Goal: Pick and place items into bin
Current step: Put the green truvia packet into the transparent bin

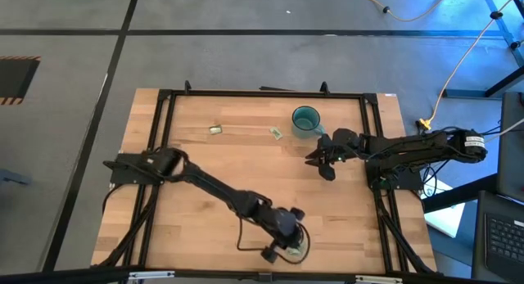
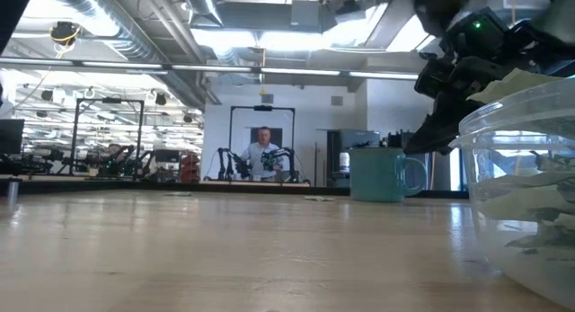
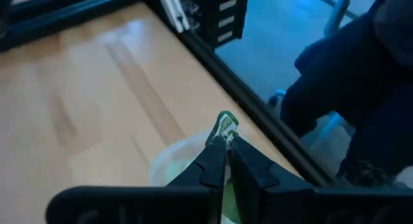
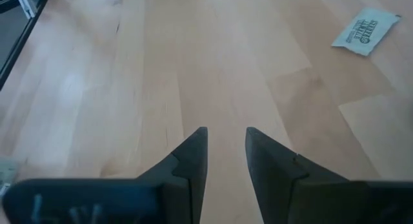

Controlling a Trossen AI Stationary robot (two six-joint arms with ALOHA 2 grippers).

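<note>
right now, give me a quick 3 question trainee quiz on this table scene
1. True or false: the left gripper is shut on a packet above the clear bin.
2. How many loose packets lie on the table in the high view? A) none B) two C) five
3. Fill in: the right gripper hovers with open fingers beside the teal ____.

Key:
1. True
2. B: one packet to the left, another packet close to the mug
3. mug
</note>
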